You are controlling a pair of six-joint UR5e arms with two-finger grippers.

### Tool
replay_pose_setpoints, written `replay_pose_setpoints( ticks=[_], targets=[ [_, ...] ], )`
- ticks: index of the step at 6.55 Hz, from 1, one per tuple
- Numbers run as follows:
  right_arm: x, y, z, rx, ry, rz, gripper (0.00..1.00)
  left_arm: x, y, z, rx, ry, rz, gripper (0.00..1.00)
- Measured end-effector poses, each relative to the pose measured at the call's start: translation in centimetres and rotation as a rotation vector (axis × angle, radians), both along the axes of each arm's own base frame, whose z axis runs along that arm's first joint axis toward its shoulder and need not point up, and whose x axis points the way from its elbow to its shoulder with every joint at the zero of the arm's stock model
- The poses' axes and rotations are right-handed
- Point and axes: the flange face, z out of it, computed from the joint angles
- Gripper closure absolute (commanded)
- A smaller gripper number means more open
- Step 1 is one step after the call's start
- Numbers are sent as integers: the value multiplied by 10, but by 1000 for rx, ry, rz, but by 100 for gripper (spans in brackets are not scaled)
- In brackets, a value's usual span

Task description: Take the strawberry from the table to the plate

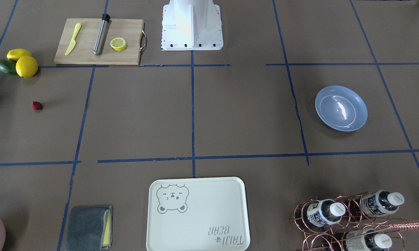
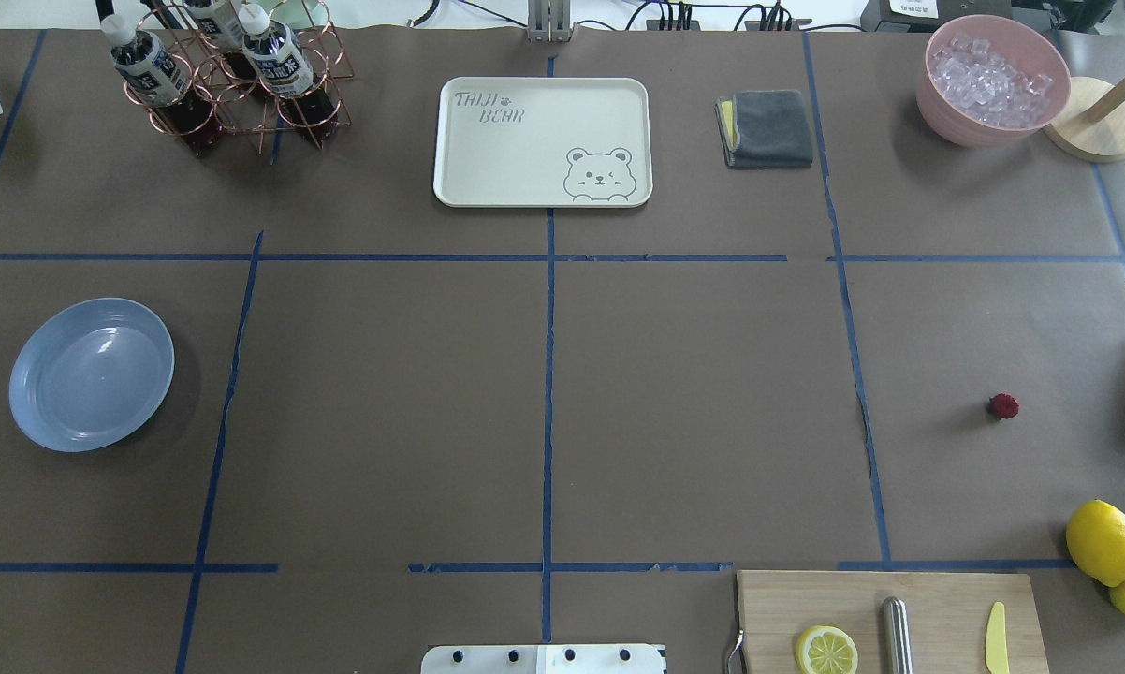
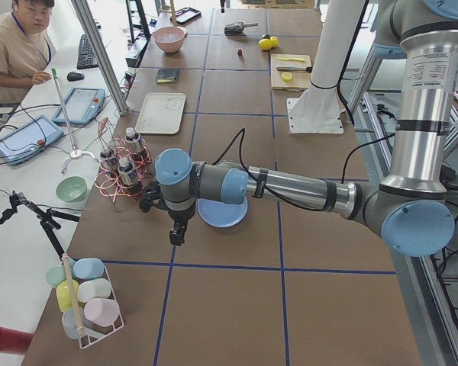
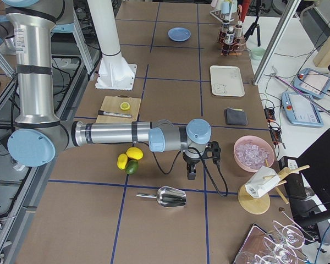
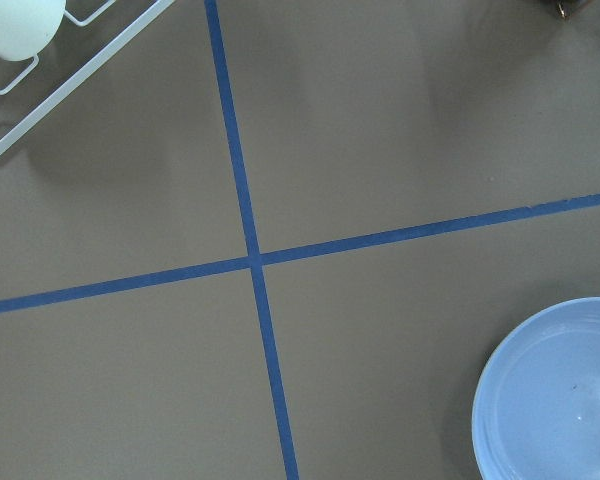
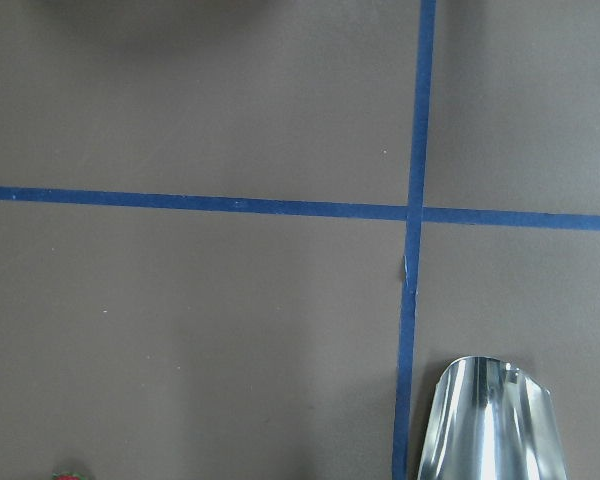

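Note:
The strawberry [image 1: 37, 105] [image 2: 1003, 405], a tiny dark-red berry, lies alone on the brown table [image 1: 230, 111] on my right-hand side; a red sliver of it shows at the bottom edge of the right wrist view [image 6: 68, 474]. The pale blue plate [image 1: 341, 108] [image 2: 92, 373] [image 5: 555, 395] sits empty at the far opposite side. Only the side views show the grippers. The left gripper [image 3: 178, 232] hangs beside the plate [image 3: 223, 213], and the right gripper [image 4: 191, 172] hangs past the lemons. I cannot tell whether either one is open or shut.
A cutting board [image 1: 99, 42] carries a lemon half, a yellow knife and a steel rod. Two lemons [image 1: 26, 66] and an avocado lie near the strawberry. A bear tray [image 1: 197, 214], bottle rack [image 1: 349, 219], grey cloth [image 2: 767, 128], ice bowl [image 2: 993, 80] and metal scoop [image 6: 490, 420] stand around.

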Motion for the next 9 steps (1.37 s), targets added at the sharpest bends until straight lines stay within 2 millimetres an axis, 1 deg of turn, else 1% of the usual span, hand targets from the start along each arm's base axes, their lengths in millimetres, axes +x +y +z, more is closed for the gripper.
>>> replay_pose_setpoints(
  ticks=[1,2,3,4,5,6,7,8,9],
  targets=[
    [0,1,-1,1,-8,-1,0,24,-1,0,16,25,45,0],
    [-2,1,-5,4,-27,-4,0,63,-1,7,23,53,120,0],
    [-4,1,-8,7,-44,-7,0,102,-1,24,39,74,185,0],
    [-6,1,-11,10,-53,-12,0,139,3,42,54,94,214,1],
    [-8,0,-13,15,-56,-17,0,173,10,57,73,116,232,1],
    [-11,0,-14,18,-58,-23,0,198,17,69,96,126,252,2],
    [-15,0,-15,19,-59,-31,0,212,20,75,110,109,257,7],
    [-19,0,-15,17,-59,-38,0,218,20,77,121,88,253,11],
    [-20,0,-15,16,-59,-41,0,222,19,76,126,80,252,12]
  ],
)
